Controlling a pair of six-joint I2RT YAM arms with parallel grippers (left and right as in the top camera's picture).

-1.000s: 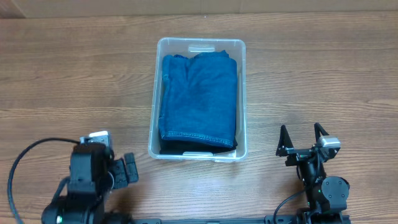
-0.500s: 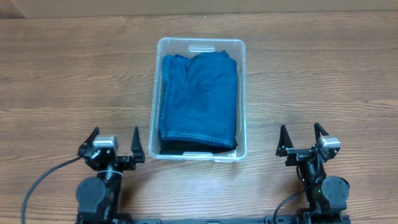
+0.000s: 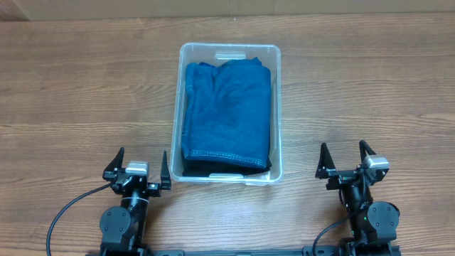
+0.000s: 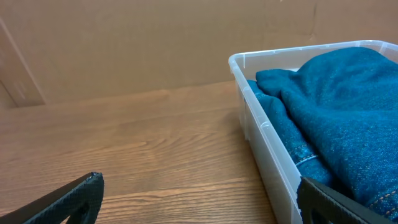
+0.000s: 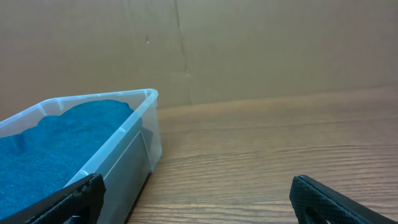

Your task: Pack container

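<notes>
**While both tools stand released, the container point(image 3: 175, 107) sits packed on the bench point(image 3: 85, 92)**

As the overhead view shows it, we find the clear container at the middle of the bench, its long sides running away from the arms. A folded blue denim cloth point(image 3: 227, 114) fills most of it, and at the near end a dark cloth point(image 3: 213, 169) shows beneath the denim. The left tool point(image 3: 142, 153) hovers just beside the container's near left corner, its fingers point(image 4: 68, 199) spread wide with only bare bench between them. The right tool point(image 3: 343, 146) stands well apart to the right of the container, likewise spread and gripping nothing. From the left wrist we see the container's wall close at the right with denim heaped inside; from the right wrist the container lies off to the left. A brown cardboard wall point(image 4: 124, 43) closes the far side.
</notes>
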